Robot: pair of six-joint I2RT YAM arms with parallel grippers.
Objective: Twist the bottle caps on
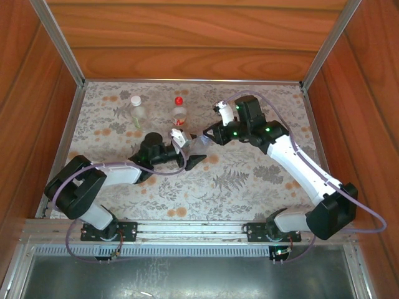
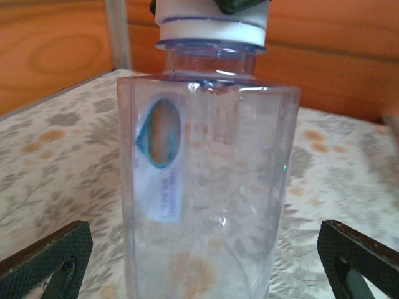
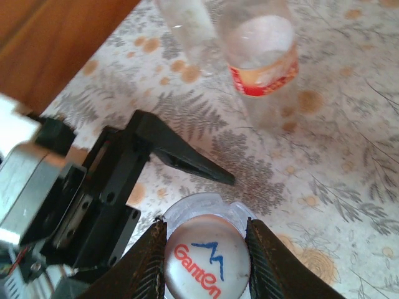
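The slim bottle (image 2: 209,187) is held in the air over the middle of the table (image 1: 249,180). The left gripper (image 1: 189,149) is sitting around its body with its fingers (image 2: 47,258) spread wide, clear of it on both sides. The right gripper (image 3: 207,256) is pinching the white cap (image 3: 209,246) on the bottle's neck. A red-capped bottle (image 1: 179,112) and a white-capped bottle (image 1: 136,109) are standing farther back, to the left.
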